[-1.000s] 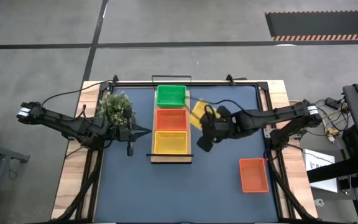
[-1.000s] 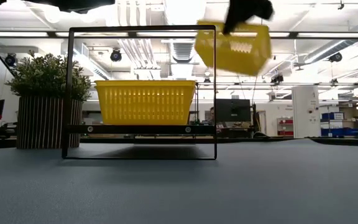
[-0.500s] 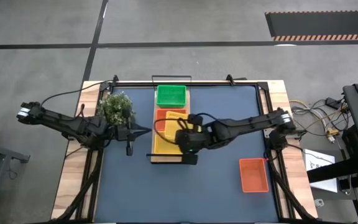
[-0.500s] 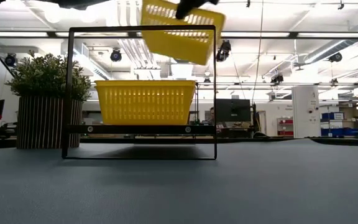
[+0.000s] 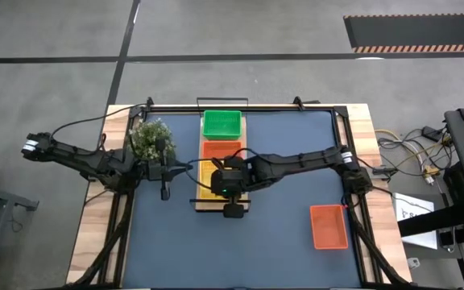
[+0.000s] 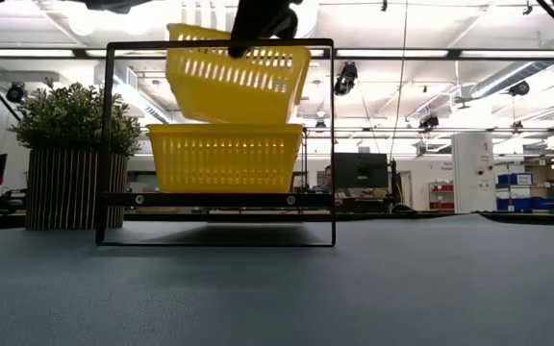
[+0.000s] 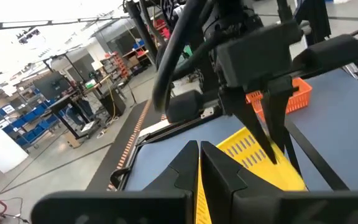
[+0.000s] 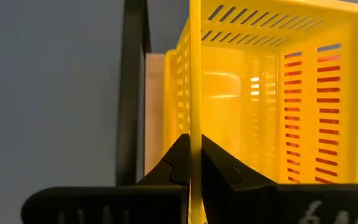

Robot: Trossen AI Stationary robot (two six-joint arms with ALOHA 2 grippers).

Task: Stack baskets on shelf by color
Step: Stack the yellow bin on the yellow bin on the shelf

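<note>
The light-wood shelf (image 5: 208, 206) carries a green basket (image 5: 221, 125) at its far end, a red-orange basket (image 5: 220, 149) in the middle and a yellow basket (image 6: 224, 159) at its near end. My right gripper (image 5: 227, 180) is above that near end, shut on a second yellow basket (image 6: 237, 85). This basket is tilted just over the first. My left gripper (image 5: 185, 167) is shut and empty, level, just left of the shelf. Another red-orange basket (image 5: 329, 225) lies on the table at the near right. My right gripper pinches the held yellow basket's near long wall at its rim (image 8: 195, 118), one finger inside the basket and one outside. The fingers come from above, pointing down. The basket hangs tilted, its left side higher, its bottom about level with the lower basket's rim (image 6: 224, 126).
A bushy potted plant (image 5: 150, 138) stands left of the shelf, close behind my left arm. The shelf's black rail (image 6: 219, 43) frames its near end. Bare blue tabletop (image 5: 280, 242) lies near and to the right.
My right gripper has carried the yellow basket from right of the shelf toward the table's left and down. It now stands over the shelf's near end, just above the yellow basket there. The basket has stayed tilted in the hold.
</note>
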